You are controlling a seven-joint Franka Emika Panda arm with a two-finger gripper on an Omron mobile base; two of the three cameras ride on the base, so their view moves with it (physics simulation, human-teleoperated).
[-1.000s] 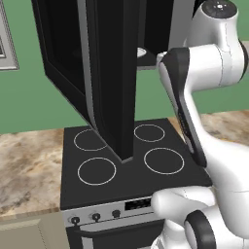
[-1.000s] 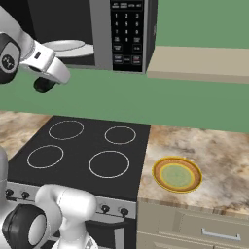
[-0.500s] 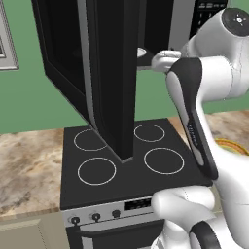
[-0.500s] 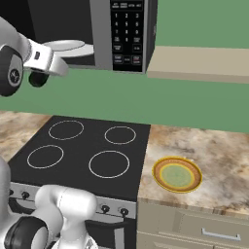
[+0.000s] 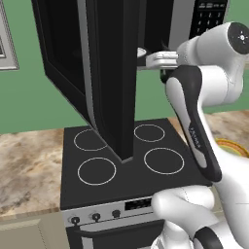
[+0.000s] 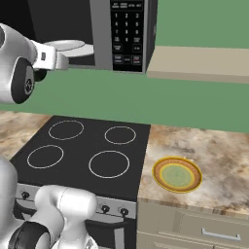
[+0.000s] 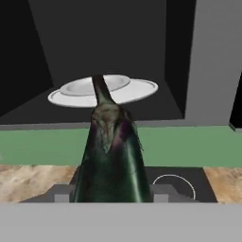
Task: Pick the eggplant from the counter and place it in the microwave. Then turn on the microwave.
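In the hand view the dark purple eggplant (image 7: 111,156) stands between my fingers, its stem pointing at the microwave. My gripper (image 7: 111,194) is shut on it. The microwave (image 6: 127,34) hangs above the stove with its door (image 5: 107,73) swung wide open. A white turntable plate (image 7: 104,90) lies inside the dark cavity, just ahead of the eggplant's tip. In the right base view my hand (image 6: 51,57) is still short of that plate (image 6: 73,46). In the left base view the hand (image 5: 155,59) reaches in behind the open door. The counter (image 6: 214,146) lies far below.
The open door juts out over the black stove (image 6: 82,151) to the left of my arm. A yellow-rimmed green plate (image 6: 177,174) sits on the counter to the stove's right. A beige shelf (image 6: 199,63) runs along the wall beside the microwave.
My arm has pushed forward, carrying the eggplant closer to the microwave's opening. The hand is still short of the turntable plate's edge. The grip has not changed.
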